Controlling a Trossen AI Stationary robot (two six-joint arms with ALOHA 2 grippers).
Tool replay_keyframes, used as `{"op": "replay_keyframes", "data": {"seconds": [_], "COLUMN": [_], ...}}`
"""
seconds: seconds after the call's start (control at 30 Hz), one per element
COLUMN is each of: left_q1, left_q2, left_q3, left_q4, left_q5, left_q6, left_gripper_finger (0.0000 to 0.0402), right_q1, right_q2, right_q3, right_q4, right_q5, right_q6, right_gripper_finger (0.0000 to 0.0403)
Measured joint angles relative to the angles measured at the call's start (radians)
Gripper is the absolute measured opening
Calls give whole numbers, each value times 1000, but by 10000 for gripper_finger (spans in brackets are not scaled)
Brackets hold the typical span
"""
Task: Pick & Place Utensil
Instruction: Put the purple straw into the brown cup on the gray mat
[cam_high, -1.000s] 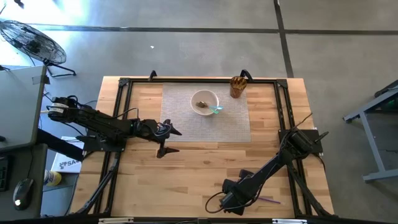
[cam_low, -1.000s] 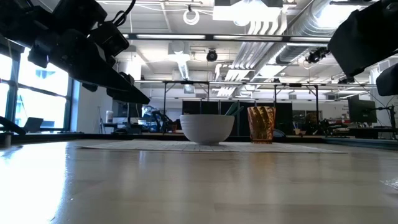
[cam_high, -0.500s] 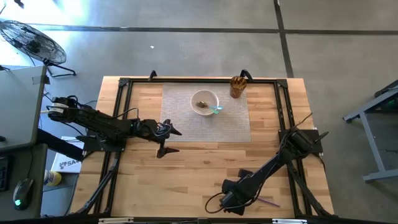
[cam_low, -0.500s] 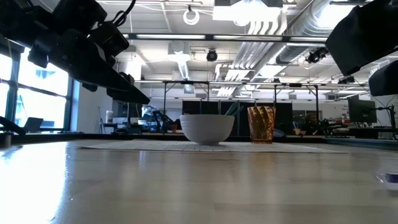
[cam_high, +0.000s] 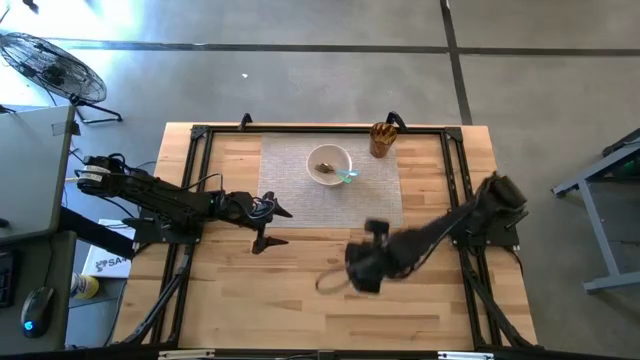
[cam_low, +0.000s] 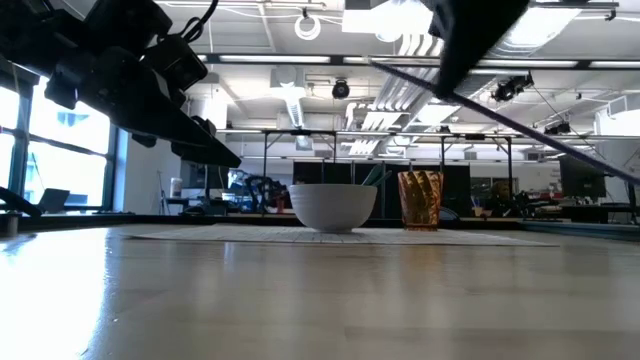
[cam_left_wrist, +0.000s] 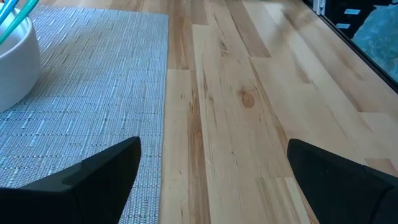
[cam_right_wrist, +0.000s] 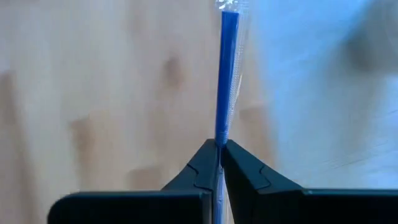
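My right gripper (cam_right_wrist: 219, 147) is shut on a thin blue utensil (cam_right_wrist: 229, 74) in a clear wrapper. In the high view it hangs blurred over the table's middle (cam_high: 362, 265), near side of the grey placemat (cam_high: 375, 195). In the low view the utensil shows as a dark slanting line (cam_low: 520, 125) below the gripper (cam_low: 480, 35). A white bowl (cam_high: 329, 163) with teal utensils and an amber cup (cam_high: 382, 139) stand on the mat's far part. My left gripper (cam_high: 271, 226) waits open, off the table, at the mat's left near corner (cam_left_wrist: 211, 180). My right gripper pinches the blue utensil between its two fingertips, on the shaft (cam_right_wrist: 222, 132), with the fingers lying across it. The utensil sticks out on both sides of the fingers. It is lifted clear of the table.
Bare wood lies all around the mat, with wide free room on the near half of the table (cam_high: 300, 310). Black frame rails (cam_high: 190, 180) run along the table's left, right and far edges. In the left wrist view the bowl's rim (cam_left_wrist: 15, 59) is close by.
My right gripper has left the table's near edge, rising and swinging fast toward the middle of the table and the mat. The blue utensil, which lay on the wood near the right near corner, has been lifted clear with it.
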Motion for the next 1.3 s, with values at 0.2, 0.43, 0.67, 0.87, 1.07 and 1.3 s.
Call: {"op": "replay_keyframes", "data": {"seconds": [0.2, 0.43, 0.67, 0.87, 1.07, 1.3], "left_q1": [0, 0, 0, 0, 0, 0], "left_q2": [0, 0, 0, 0, 0, 0], "left_q3": [0, 0, 0, 0, 0, 0], "left_q4": [0, 1, 1, 1, 2, 2], "left_q5": [0, 0, 0, 0, 0, 0], "left_q6": [0, 0, 0, 0, 0, 0], "left_gripper_finger": [399, 399, 399, 399, 399, 399], "right_q1": [-148, -383, -644, -859, -1017, -1078], "right_q2": [-185, -432, -664, -709, -680, -680], "right_q3": [-2, -143, -445, -665, -811, -917], "right_q4": [11, 251, 887, 1393, 1582, 1578], "right_q5": [159, 329, 282, 116, 8, 6], "right_q6": [-153, -359, -667, -753, -665, -597], "right_gripper_finger": [12, 12, 12, 12, 12, 12]}}
